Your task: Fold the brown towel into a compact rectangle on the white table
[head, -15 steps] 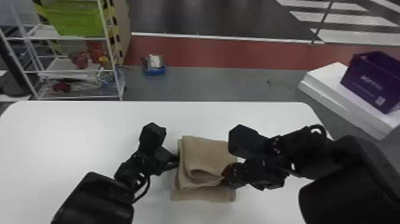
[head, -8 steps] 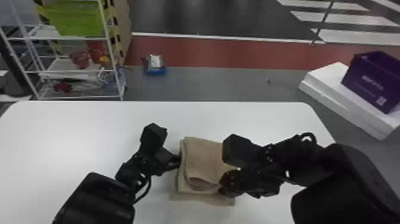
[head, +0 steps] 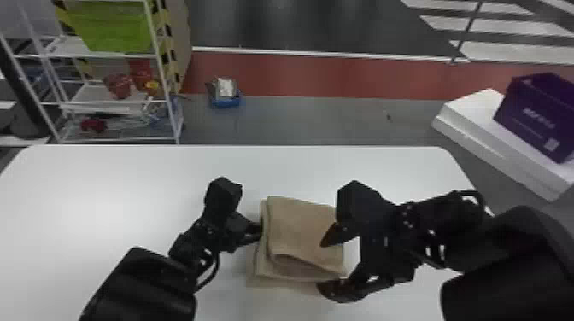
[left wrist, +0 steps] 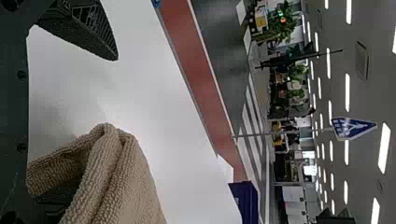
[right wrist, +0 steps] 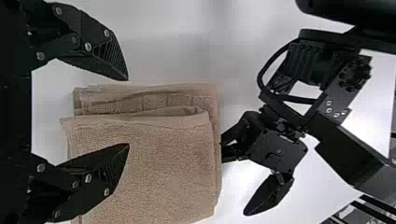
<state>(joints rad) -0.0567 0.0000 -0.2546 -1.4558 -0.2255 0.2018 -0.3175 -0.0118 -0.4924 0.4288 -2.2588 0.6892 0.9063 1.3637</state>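
1. The right gripper (head: 325, 267) has its fingers spread wide with nothing between them: one reaches over the brown towel (head: 299, 230), the other is just beyond the towel's near edge.
2. The left gripper (head: 251, 232) is also widely parted, one finger (left wrist: 88, 32) away from the cloth, the other at the towel's left side, partly hidden under a raised fold; I cannot tell whether that finger presses on anything.
3. Between the two sets of fingers lies the towel, folded in layers, a loose fold along its near side.
4. Beneath it and around the fingers spreads the white table (head: 128, 188).
5. Well beyond the right fingers, off the table, sits a purple box (head: 534, 115) on a white slab (head: 478, 106).
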